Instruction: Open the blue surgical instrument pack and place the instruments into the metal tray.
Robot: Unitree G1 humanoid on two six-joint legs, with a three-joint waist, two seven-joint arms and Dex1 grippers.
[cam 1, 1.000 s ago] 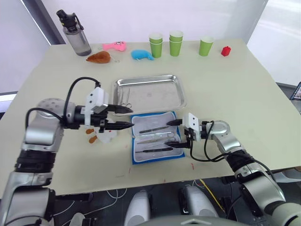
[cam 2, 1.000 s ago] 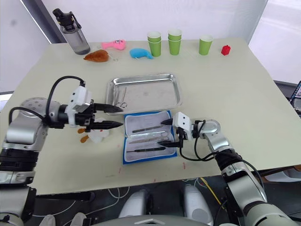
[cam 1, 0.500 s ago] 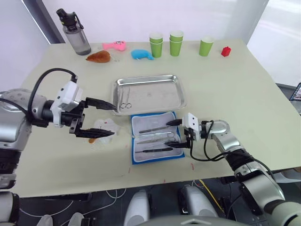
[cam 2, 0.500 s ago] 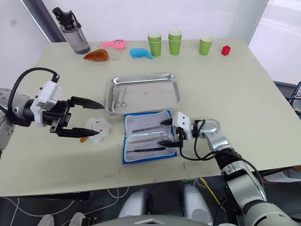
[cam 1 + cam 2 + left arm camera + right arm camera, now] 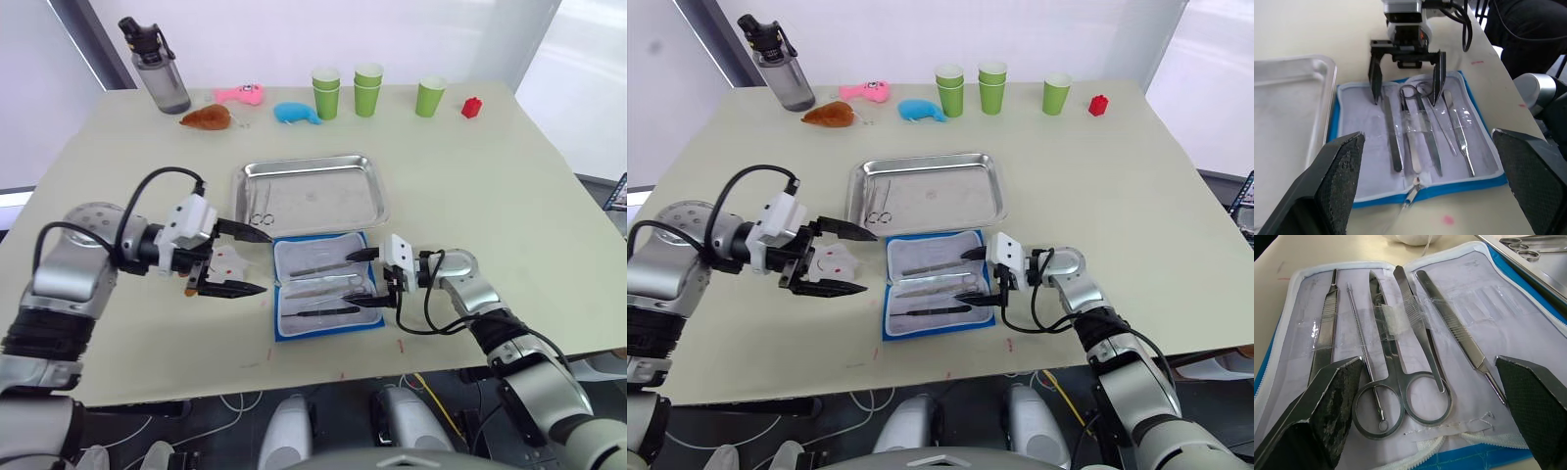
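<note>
Your blue surgical instrument pack (image 5: 326, 285) lies open flat, just in front of the metal tray (image 5: 312, 195). Its instruments, ring-handled scissors (image 5: 1393, 382), tweezers and slim probes, sit under clear pockets and tape. One small pair of scissors (image 5: 260, 207) already rests in the tray's left end. Your right gripper (image 5: 368, 277) is down at the pack's right edge, fingers spread wide and empty. Your left gripper (image 5: 247, 260) hangs open and empty beside the pack's left edge, over a white plush toy (image 5: 227, 264). The likely risks: the tape may hold an instrument back, so pulling drags the whole pack; the left fingers may snag the toy.
</note>
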